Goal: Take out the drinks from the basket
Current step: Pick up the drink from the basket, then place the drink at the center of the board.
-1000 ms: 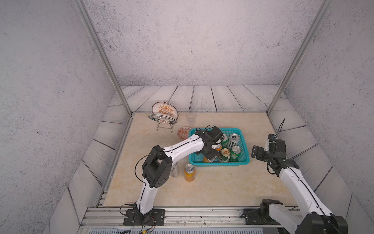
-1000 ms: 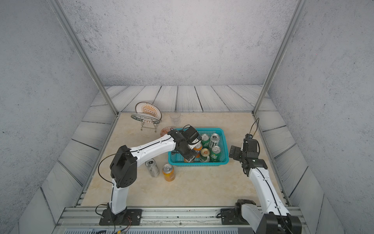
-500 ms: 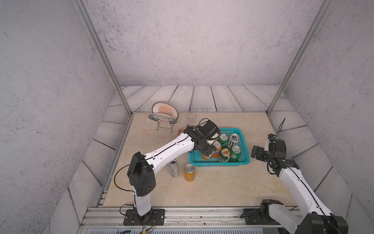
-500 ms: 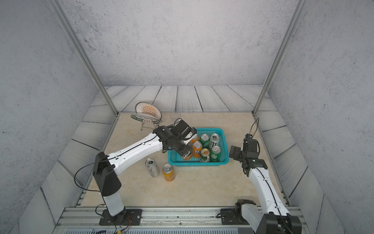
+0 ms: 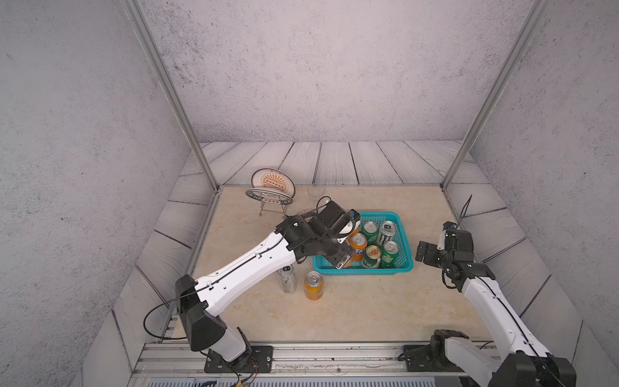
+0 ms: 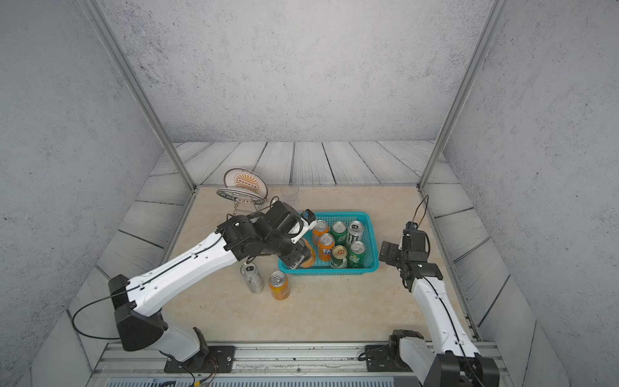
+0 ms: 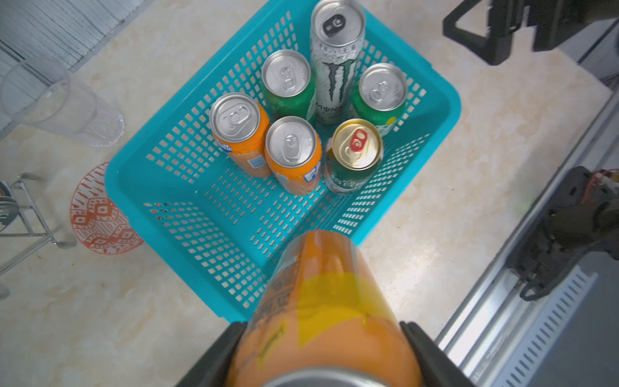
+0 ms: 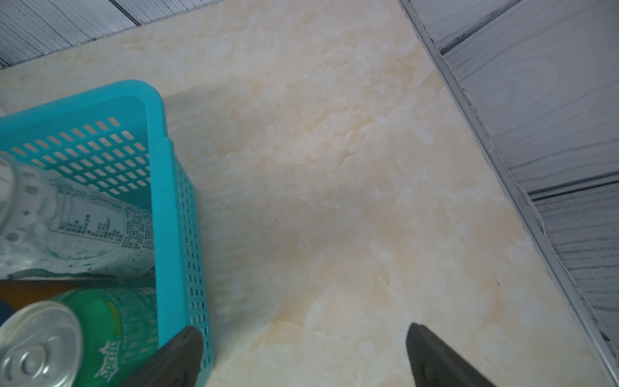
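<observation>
Left jaws were clamped on the held orange can (image 7: 321, 295), one finger (image 7: 217, 355) on each side of its body. That can hung over the near-left corner of the basket (image 7: 445, 100), raised above the rim, top end toward the wrist cam. Right jaws stood wide apart w/ nothing btwn them, over bare desk (image 8: 335, 201) just beside the basket's right wall.

Inside the basket six cans stood upright, bunched toward its right end: two more orange cans (image 7: 239, 134), three green cans (image 7: 288, 87) (one w/ a gold top) & a tall silver-white can (image 7: 335, 67).

Out on the desk, in front of the basket's left end, a second silver-white can (image 5: 287, 278) & a lone orange can (image 5: 314, 284) stood side by side.

Farther back: patterned bowl (image 7: 100, 214) right by the basket's left end, clear cup (image 7: 57, 100), plate rack (image 5: 273, 191).
</observation>
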`<state>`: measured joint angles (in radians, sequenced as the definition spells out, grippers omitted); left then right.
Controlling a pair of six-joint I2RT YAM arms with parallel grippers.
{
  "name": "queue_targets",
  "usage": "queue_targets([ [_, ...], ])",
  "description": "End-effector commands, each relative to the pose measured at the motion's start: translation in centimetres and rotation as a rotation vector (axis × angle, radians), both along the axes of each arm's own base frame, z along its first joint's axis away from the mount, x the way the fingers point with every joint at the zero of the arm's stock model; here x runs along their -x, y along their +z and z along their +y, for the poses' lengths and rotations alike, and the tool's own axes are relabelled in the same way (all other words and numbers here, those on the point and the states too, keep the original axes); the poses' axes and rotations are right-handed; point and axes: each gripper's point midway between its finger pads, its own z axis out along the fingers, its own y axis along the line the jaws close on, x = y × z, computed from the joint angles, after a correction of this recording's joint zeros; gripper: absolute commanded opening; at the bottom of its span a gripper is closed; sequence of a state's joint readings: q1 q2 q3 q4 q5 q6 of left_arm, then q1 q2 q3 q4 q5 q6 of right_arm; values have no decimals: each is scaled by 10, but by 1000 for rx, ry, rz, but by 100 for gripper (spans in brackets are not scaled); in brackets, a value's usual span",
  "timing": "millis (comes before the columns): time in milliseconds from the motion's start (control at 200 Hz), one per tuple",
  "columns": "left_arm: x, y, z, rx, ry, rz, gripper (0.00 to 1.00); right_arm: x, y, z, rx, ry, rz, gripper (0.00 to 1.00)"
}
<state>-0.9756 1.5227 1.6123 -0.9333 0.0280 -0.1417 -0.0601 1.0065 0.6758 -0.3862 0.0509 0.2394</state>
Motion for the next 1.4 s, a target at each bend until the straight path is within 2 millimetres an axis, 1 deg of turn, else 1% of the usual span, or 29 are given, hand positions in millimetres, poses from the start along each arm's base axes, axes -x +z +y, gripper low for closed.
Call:
queue_targets([
  [0,12,18,-4,87,3,3,67,-3,13,-1,-4,-7,-33,99],
  [115,25,8,-4,68,-7,19,67,-3,12,0,-6,-6,-32,99],
  [230,36,-5,-9,64,-32,42,67,-3,14,0,-8,-8,-35,99],
  [355,42,-20,-13,48,-45,54,67,-2,15,0,-8,-8,-37,99],
  [636,42,-46,-15,0,-35,71,67,-1,14,-1,-1,-9,-34,99],
  [886,35,-87,-12,-92,-2,83,67,-2,13,-1,-2,-9,-30,99],
  [981,36,-98,-16,-118,-7,111,67,-2,12,-1,0,-8,-30,99],
  [1126,36,-111,-22,-135,-5,135,67,-2,12,-2,2,-9,-30,99],
  [1396,31,-133,-28,-164,8,140,67,-2,11,-1,1,-8,-28,99],
])
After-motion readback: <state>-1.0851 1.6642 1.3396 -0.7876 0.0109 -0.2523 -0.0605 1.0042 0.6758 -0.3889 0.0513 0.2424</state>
